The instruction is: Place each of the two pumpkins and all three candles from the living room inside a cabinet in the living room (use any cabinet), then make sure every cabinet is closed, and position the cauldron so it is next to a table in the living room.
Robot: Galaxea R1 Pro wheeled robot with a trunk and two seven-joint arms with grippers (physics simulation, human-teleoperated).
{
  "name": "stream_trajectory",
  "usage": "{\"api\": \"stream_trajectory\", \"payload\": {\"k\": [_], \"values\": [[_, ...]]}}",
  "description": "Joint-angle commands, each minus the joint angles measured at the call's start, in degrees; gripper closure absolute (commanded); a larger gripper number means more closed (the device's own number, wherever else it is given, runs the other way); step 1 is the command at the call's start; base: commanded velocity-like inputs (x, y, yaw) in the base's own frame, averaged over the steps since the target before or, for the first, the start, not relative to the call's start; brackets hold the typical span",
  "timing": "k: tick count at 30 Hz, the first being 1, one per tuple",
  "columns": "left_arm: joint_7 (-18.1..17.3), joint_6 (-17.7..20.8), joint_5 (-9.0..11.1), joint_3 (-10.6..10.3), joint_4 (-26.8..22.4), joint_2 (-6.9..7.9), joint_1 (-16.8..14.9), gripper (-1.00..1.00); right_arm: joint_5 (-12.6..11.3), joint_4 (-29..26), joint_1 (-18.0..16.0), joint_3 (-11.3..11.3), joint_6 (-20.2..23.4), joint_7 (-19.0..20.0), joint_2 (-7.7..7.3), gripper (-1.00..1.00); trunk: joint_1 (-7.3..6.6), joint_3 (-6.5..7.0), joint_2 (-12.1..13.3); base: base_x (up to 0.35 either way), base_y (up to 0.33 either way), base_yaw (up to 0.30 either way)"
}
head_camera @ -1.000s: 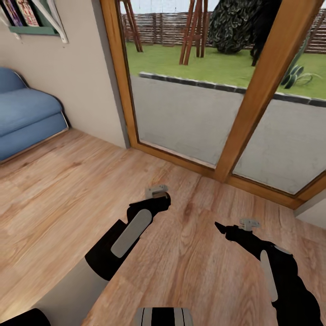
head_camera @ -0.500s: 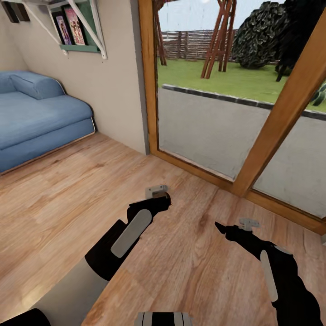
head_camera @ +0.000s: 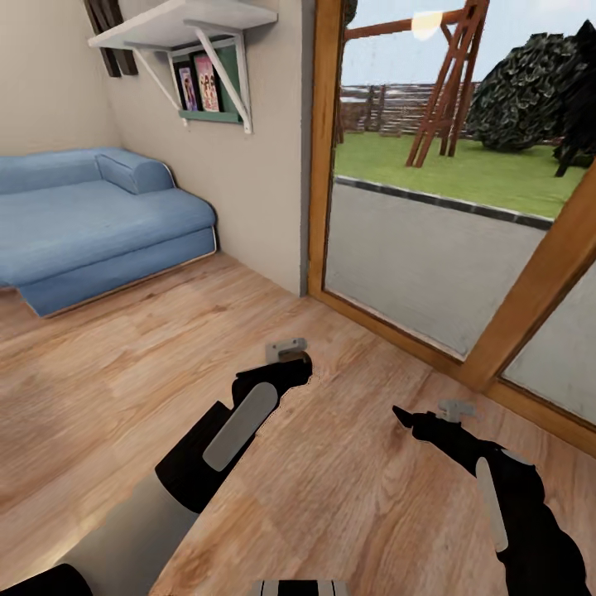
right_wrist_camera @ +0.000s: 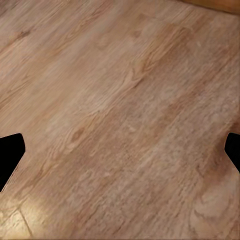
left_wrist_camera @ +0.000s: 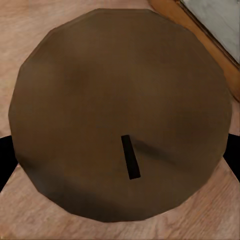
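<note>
1. Head view: hovering over the wooden floor [head_camera: 124,364] near a blue sofa [head_camera: 91,215] and glass door [head_camera: 414,257].
2. Left wrist view: left end effector [left_wrist_camera: 120,165] clamping a candle [left_wrist_camera: 120,110], dark wick [left_wrist_camera: 130,157] facing the camera.
3. Right wrist view: right end effector [right_wrist_camera: 120,150] gaping wide, gripping nothing.

A stubby brown-beige wax candle [left_wrist_camera: 120,100] is seen end-on in the left wrist view. Its round, faceted top faces the camera, with a thin dark wick leaning slightly off-centre. It hangs above the wooden floor, with the black tips of the jaws showing at its two opposite sides.
</note>
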Motion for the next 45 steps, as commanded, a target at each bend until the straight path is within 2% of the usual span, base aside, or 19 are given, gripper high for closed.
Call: {"api": "stream_trajectory", "payload": {"k": [1,21,45], "values": [[0.0,0.0,0.0,0.0,0.0,-0.01,0.0,1.0,0.0,0.0,0.0,0.0,0.0,0.0,0.0,-1.0,-0.02,0.23,0.0,0.0,0.0,0.283],[0.0,0.0,0.0,0.0,0.0,0.01,0.0,1.0,0.0,0.0,0.1,0.0,0.0,0.0,0.0,-1.0,-0.63,4.64,0.5,0.0,0.0,0.282],[0.0,0.0,-0.1,0.0,0.0,-0.02,0.0,1.0,0.0,0.4,0.1,0.0,0.0,-0.1,0.0,-1.0,-5.9,8.95,10.1,0.0,0.0,0.223]]}}
